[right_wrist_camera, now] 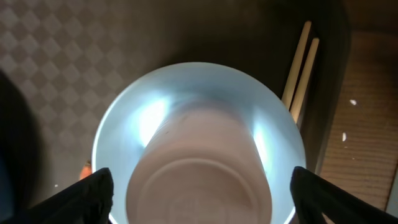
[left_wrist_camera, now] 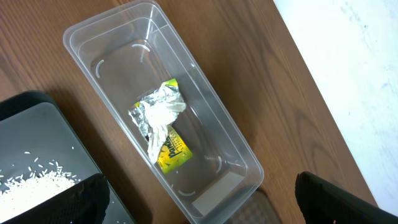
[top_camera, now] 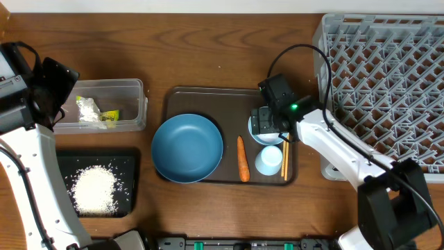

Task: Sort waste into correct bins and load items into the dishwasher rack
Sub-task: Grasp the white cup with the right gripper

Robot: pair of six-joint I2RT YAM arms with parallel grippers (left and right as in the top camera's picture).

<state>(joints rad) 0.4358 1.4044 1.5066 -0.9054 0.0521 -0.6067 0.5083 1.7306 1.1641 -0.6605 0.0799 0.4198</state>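
Left hand (left_wrist_camera: pixel 205 199): fingers wide apart, empty, above the clear tub (left_wrist_camera: pixel 124 62)
Wrapper (left_wrist_camera: pixel 160 124): lying in the clear tub
Rice (top_camera: pixel 94 189): heaped in the black tray (top_camera: pixel 128 167)
Right hand (right_wrist_camera: pixel 202 193): fingers apart, either side of the light-blue bowl (right_wrist_camera: pixel 130 118)
Carrot (top_camera: pixel 243 158): on the brown tray (top_camera: pixel 208 94), between dark-blue bowl (top_camera: pixel 187 148) and pale cup (top_camera: pixel 269 161)
Chopsticks (top_camera: pixel 285 158): along the tray's right edge

A small pale cup (right_wrist_camera: pixel 199 180) sits next to a round light-blue bowl (right_wrist_camera: pixel 186 87) on a brown checker-textured tray (right_wrist_camera: pixel 56 62), thin wooden chopsticks (right_wrist_camera: pixel 301 68) just beside it, dark fingertips (right_wrist_camera: pixel 87 199) flanking it.
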